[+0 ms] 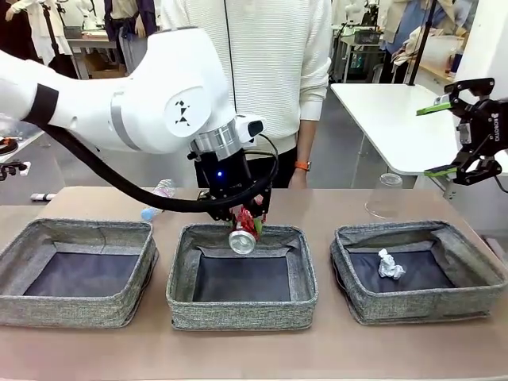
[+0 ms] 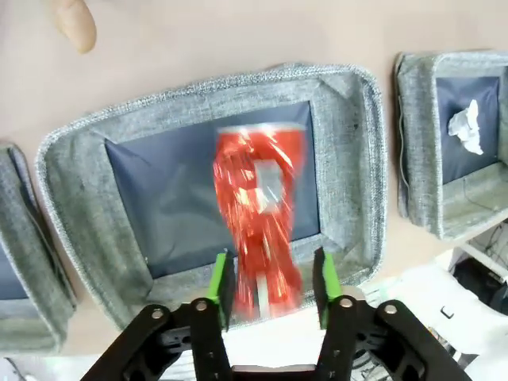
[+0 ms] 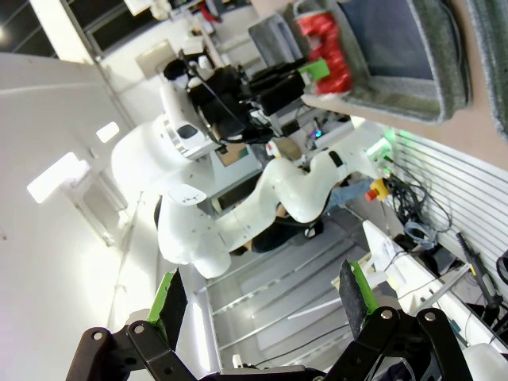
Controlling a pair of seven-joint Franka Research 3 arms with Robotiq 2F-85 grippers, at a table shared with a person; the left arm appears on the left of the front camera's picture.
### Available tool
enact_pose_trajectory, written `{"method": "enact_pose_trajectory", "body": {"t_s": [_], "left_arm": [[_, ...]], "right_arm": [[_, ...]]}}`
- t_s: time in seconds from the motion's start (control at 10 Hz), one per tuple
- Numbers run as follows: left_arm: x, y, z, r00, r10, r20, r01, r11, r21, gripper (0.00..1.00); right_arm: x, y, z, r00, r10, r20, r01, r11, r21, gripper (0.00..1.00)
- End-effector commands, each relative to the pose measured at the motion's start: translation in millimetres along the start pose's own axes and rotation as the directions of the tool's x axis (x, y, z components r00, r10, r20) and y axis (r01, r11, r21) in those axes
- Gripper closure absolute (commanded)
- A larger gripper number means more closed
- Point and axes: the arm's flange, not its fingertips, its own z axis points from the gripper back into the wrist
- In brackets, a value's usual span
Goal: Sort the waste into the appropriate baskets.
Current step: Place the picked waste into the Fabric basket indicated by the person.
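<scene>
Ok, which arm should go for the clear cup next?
Right. The right pincer is open, empty and raised near the clear cup, which sits behind the right-hand basket. The left pincer is over the middle basket with the red can between its fingers.

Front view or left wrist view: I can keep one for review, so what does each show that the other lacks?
Front view adds the clear cup, the bottle and the open right gripper. Left wrist view adds the left gripper with pads parted either side of the blurred red can. Both show the can over the middle basket and the paper ball in the right basket.
</scene>
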Motion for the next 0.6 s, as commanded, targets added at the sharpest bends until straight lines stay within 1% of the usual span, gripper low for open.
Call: {"method": "enact_pose_trajectory", "body": {"t_s": [0.0,0.5], "left_arm": [[-0.3,2.0,3.8,1.000,0.013,0.007,-0.013,1.000,0.012,0.00],[2.1,5.4,13.9,1.000,0.018,0.007,-0.018,1.000,-0.006,0.00]], "right_arm": [[-2.3,3.6,0.2,1.000,-0.005,-0.006,0.005,1.000,0.021,0.00],[-2.3,3.6,0.2,1.000,-0.005,-0.006,0.005,1.000,0.021,0.00]]}}
